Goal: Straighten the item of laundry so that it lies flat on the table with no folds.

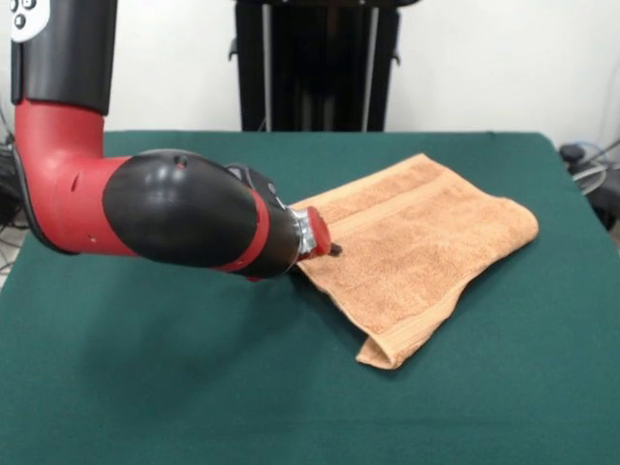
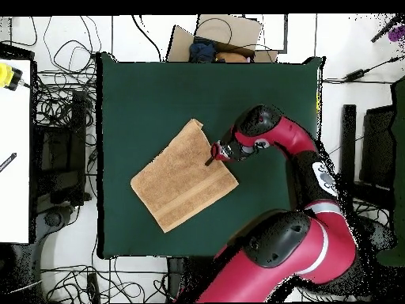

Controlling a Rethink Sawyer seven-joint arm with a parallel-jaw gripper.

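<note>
From across the table, the Sawyer arm (image 1: 155, 213) reaches low over the dark green table (image 1: 145, 387), its gripper (image 1: 327, 247) pressed to the near-left edge of the light orange-tan towel (image 1: 417, 252). The towel lies right of centre, doubled over: a folded corner sticks out toward the camera, with an under-layer showing beneath it, and a woven border band (image 1: 387, 208) runs across the upper layer. The gripper's tip is small and dark against the cloth; whether it is released or clenched on the edge cannot be told here. Its placement at the hem suggests an attempt to catch the top layer and peel it open. No tag or lettering is readable on the towel; the arm's casing shows only a white panel (image 1: 27, 17) with buttons at the upper left

From overhead, the towel (image 2: 183, 176) sits as a slanted rectangle near the middle of the table (image 2: 134, 95), one short flap jutting at its upper corner. The gripper (image 2: 212, 155) meets the towel's edge facing the arm, just below that flap, and again its fingers are too small to judge. Cables (image 2: 55, 95) and a cardboard box (image 2: 225, 36) ring the table. No brand or writing can be read in either view
</note>
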